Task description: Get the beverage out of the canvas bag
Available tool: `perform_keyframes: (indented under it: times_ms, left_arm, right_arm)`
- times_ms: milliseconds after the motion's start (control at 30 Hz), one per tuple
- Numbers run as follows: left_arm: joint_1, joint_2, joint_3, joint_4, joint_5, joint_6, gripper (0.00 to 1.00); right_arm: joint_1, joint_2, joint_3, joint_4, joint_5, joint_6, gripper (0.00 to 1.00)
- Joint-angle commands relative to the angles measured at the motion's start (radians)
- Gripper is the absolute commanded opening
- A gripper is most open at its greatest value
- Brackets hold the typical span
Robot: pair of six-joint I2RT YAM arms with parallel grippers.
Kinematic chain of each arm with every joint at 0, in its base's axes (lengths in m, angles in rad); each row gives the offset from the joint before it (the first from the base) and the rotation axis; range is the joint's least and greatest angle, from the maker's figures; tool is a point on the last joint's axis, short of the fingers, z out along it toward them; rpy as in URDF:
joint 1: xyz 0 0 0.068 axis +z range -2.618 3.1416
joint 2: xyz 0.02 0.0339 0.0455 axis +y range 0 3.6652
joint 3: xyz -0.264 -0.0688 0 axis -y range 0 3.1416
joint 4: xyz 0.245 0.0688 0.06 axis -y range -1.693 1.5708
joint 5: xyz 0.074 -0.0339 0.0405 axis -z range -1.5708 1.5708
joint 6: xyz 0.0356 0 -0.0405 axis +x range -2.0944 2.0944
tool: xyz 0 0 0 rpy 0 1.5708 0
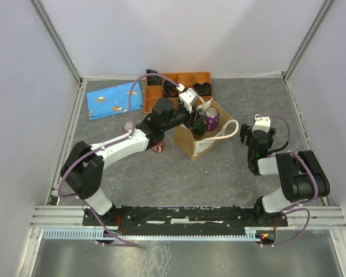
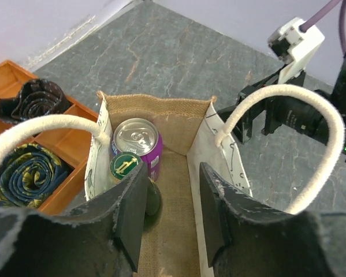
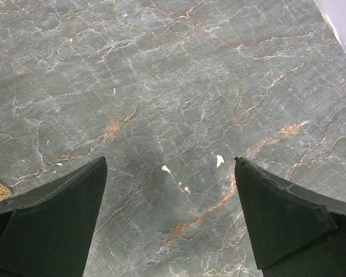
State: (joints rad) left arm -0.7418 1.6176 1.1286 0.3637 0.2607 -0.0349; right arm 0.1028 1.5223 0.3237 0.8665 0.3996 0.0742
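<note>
The canvas bag (image 1: 203,140) stands open at mid table, its cream rope handles (image 2: 283,92) arching up. Inside it stand a purple beverage can (image 2: 139,143) with a silver top and a dark green bottle (image 2: 125,165) with a green cap; both also show in the top view, the can (image 1: 211,118) and the bottle (image 1: 198,123). My left gripper (image 2: 171,205) is open and empty, just above the bag's mouth, its left finger (image 2: 129,216) beside the bottle. My right gripper (image 3: 170,173) is open and empty over bare table to the right of the bag (image 1: 248,137).
An orange compartment tray (image 1: 178,81) with rolled ties (image 2: 22,167) stands just behind the bag. A blue patterned cloth (image 1: 116,99) lies at the back left. Two red cans (image 1: 157,148) stand near my left forearm. My right arm (image 2: 302,112) is close to the bag's right side.
</note>
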Motion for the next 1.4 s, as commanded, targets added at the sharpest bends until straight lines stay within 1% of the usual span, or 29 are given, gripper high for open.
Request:
perform_keyframes:
  times_ms: [0,167,333,633,733,933,1167,1367]
  left_arm:
    - [-0.005,0.029,-0.003,0.167,-0.048,0.054,0.49]
    - [-0.007,0.068,-0.021,0.247,-0.105,0.086,0.52]
    - [-0.008,0.128,0.008,0.247,-0.108,0.104,0.54]
    - [-0.013,0.206,0.013,0.265,-0.092,0.129,0.54]
    - [-0.014,0.223,0.013,0.276,-0.107,0.126,0.54]
    - [-0.019,0.176,-0.055,0.366,-0.169,0.137,0.55]
    - [-0.051,0.06,-0.158,0.475,-0.284,0.204,0.59]
    - [-0.064,0.02,-0.178,0.515,-0.333,0.249,0.6]
  right_arm:
    - [-0.002,-0.009,0.026,0.032,-0.005,0.006,0.99]
    - [-0.002,-0.009,0.026,0.032,-0.005,0.006,0.99]
    - [-0.003,-0.009,0.026,0.033,-0.006,0.006,0.99]
    - [-0.002,-0.01,0.026,0.033,-0.005,0.006,0.99]
    - [-0.003,-0.009,0.026,0.032,-0.005,0.006,0.99]
    - [-0.002,-0.01,0.026,0.032,-0.005,0.004,0.99]
    - [-0.003,-0.009,0.026,0.032,-0.006,0.006,0.99]
    - [-0.002,-0.009,0.026,0.032,-0.005,0.006,0.99]
